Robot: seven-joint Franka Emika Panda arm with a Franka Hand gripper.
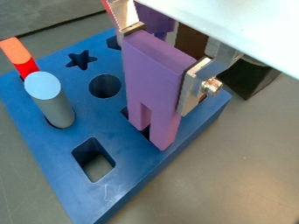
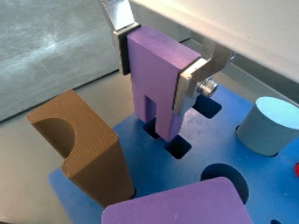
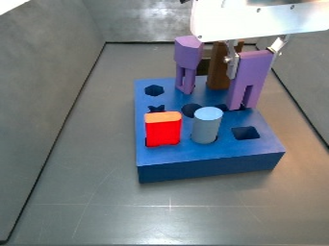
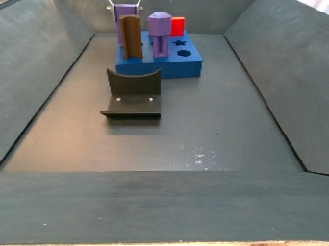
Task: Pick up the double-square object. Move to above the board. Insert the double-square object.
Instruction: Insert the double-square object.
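My gripper (image 1: 163, 58) is shut on the double-square object (image 1: 156, 92), a light-purple block held upright by its upper part between the silver fingers (image 1: 197, 84). The block's lower end is down at the top of the blue board (image 1: 52, 179), at a hole near the board's edge; I cannot tell how deep it sits. The other wrist view shows the same grip (image 2: 158, 66) on the block (image 2: 156, 96) over the board (image 2: 239, 157). In the side views the gripper (image 3: 253, 46) (image 4: 123, 8) holds the block (image 3: 252, 85) at the board's (image 3: 206, 161) (image 4: 193, 63) edge.
Standing in the board: a red block (image 3: 162, 128), a light-blue cylinder (image 3: 206, 125), a brown arch-shaped block (image 2: 84, 156) and a taller purple peg (image 3: 188, 65). Open star (image 1: 79, 60), round (image 1: 105, 86) and square (image 1: 93, 159) holes. The fixture (image 4: 133, 93) stands on the floor by the board.
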